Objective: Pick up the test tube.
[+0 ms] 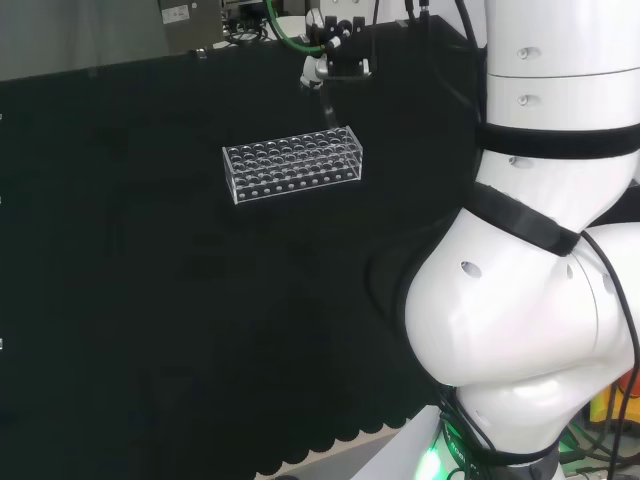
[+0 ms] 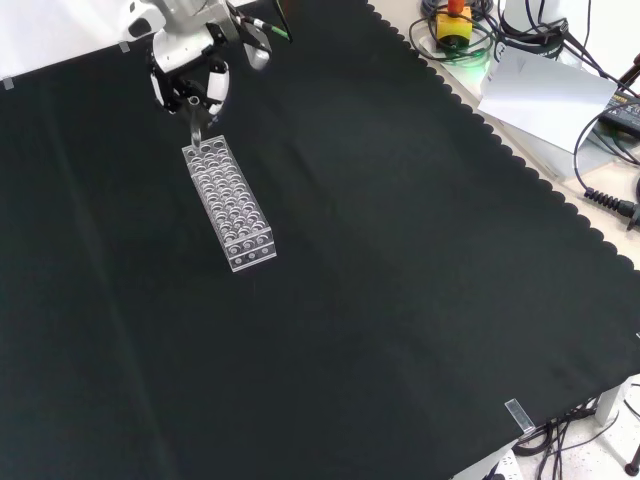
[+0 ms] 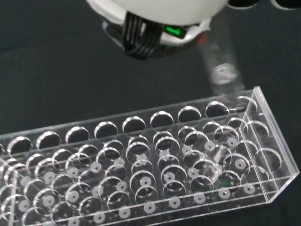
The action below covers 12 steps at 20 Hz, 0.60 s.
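My hand (image 2: 189,82) holds the test tube (image 2: 196,128) upright over the rack's end.

In the front view my fingers are curled round the tube's top, near the far edge of the black cloth (image 2: 400,280). The tube hangs just above the far end of the clear rack (image 2: 229,205), over a corner hole; whether it touches the rack I cannot tell. In the wrist view the tube (image 3: 220,70) stands above the end hole of the outer row.
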Tool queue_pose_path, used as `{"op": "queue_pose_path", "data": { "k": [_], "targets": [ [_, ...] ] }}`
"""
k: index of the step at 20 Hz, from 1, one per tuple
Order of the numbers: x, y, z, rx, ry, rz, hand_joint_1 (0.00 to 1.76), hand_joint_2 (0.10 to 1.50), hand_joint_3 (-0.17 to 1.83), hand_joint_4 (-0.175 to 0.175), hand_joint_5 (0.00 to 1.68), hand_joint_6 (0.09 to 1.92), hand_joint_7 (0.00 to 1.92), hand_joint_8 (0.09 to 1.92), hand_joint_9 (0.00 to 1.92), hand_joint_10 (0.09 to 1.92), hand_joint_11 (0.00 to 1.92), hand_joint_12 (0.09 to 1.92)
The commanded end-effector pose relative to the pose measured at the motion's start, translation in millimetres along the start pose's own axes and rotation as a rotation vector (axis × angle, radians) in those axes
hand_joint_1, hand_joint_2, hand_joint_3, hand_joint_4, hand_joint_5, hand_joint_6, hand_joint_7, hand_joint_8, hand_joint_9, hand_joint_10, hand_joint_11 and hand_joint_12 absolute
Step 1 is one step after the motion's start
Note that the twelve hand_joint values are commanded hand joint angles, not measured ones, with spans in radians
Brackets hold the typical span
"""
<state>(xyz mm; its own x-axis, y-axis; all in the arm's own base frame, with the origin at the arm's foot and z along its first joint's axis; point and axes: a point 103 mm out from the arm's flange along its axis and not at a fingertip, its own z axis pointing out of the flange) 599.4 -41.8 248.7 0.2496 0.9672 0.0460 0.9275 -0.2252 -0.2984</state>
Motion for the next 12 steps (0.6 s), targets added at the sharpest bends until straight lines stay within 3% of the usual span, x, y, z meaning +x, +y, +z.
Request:
{"op": "queue_pose_path", "data": {
  "k": [1, 6, 12],
  "targets": [
    [-1, -17, -34, -0.032, 0.009, -0.03, 1.23, 0.7, 0.54, -0.175, 1.33, 0.51, 1.75, 0.43, 1.63, 0.5, 1.24, 0.82],
    [-1, -32, -64, -0.067, 0.012, -0.039, 1.23, 0.7, 0.54, -0.175, 1.33, 0.51, 1.75, 0.43, 1.63, 0.5, 1.24, 0.82],
    [-6, -52, -101, -0.113, 0.063, -0.025, 1.23, 0.69, 0.56, -0.175, 1.33, 0.51, 1.75, 0.43, 1.63, 0.5, 1.24, 0.82]
  ]
}}
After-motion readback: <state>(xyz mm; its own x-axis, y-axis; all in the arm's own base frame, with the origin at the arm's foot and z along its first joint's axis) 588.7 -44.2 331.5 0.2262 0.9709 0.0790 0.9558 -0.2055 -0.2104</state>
